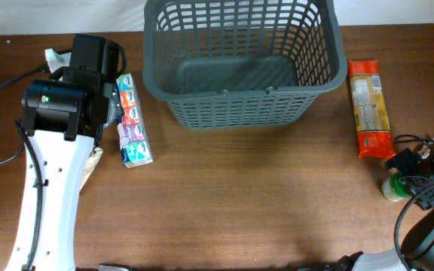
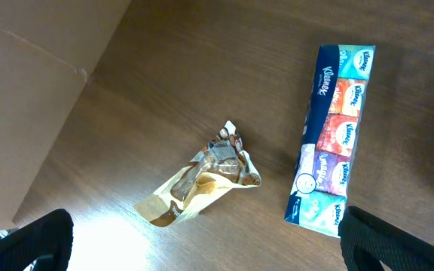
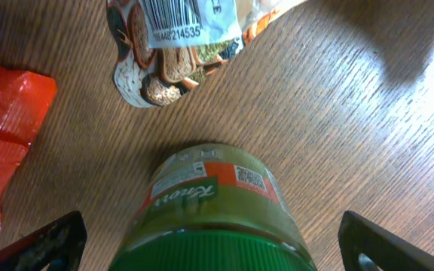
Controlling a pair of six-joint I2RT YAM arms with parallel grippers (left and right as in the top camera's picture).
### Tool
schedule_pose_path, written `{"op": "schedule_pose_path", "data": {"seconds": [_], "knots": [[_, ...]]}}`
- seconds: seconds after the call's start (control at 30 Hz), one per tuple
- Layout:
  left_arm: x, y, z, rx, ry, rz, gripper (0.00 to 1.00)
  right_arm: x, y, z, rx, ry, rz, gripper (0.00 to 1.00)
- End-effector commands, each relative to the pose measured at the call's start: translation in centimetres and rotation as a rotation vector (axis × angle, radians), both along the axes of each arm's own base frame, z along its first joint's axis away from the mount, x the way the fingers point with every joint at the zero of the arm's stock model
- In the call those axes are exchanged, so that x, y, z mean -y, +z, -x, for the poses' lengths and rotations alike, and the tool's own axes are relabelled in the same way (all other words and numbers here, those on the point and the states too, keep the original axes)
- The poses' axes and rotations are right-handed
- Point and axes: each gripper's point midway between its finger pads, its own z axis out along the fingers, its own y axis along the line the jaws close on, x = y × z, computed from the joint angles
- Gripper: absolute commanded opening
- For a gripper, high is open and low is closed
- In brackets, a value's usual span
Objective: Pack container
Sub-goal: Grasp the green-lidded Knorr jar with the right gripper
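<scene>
**Shopping basket at the far edge, groceries lying to both sides**

A dark grey shopping basket (image 1: 239, 64) with slotted sides stands at the far middle of a brown wooden table (image 1: 262, 196), its solid bottom bare. To its left, just beside the white left arm, lies a long Kleenex tissue multipack (image 1: 132, 120), between that arm and the basket. The left gripper (image 2: 202, 248) hangs above a crumpled gold wrapper (image 2: 206, 177), jaws spread wide and holding nothing. The tissue multipack lies near the wrapper without touching it.

To the right of the basket, near its corner but apart from it, lies a long orange-red packet (image 1: 369, 108). It sits between the basket and a green-lidded jar (image 1: 394, 188) close to the right arm. The right gripper (image 3: 217, 252) hangs over this jar, jaws spread wide on either side and clear of it. Beyond the jar lies a barcode-labelled packet (image 3: 172, 45).
</scene>
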Motion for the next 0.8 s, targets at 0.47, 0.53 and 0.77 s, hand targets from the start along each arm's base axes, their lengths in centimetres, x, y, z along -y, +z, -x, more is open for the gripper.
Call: {"op": "schedule_pose_path", "data": {"seconds": [0.47, 0.53, 0.77], "knots": [[-0.1, -0.3, 0.0, -0.014, 0.003, -0.003, 0.99, -0.8, -2.7, 0.0, -0.034, 0.009, -0.074, 0.99], [-0.1, -0.3, 0.0, -0.014, 0.003, -0.003, 1.0, -0.7, -2.7, -0.1, -0.031, 0.008, -0.071, 0.99], [-0.1, -0.3, 0.0, -0.014, 0.003, -0.003, 1.0, -0.5, -2.7, -0.4, -0.019, 0.009, -0.061, 0.99]]}}
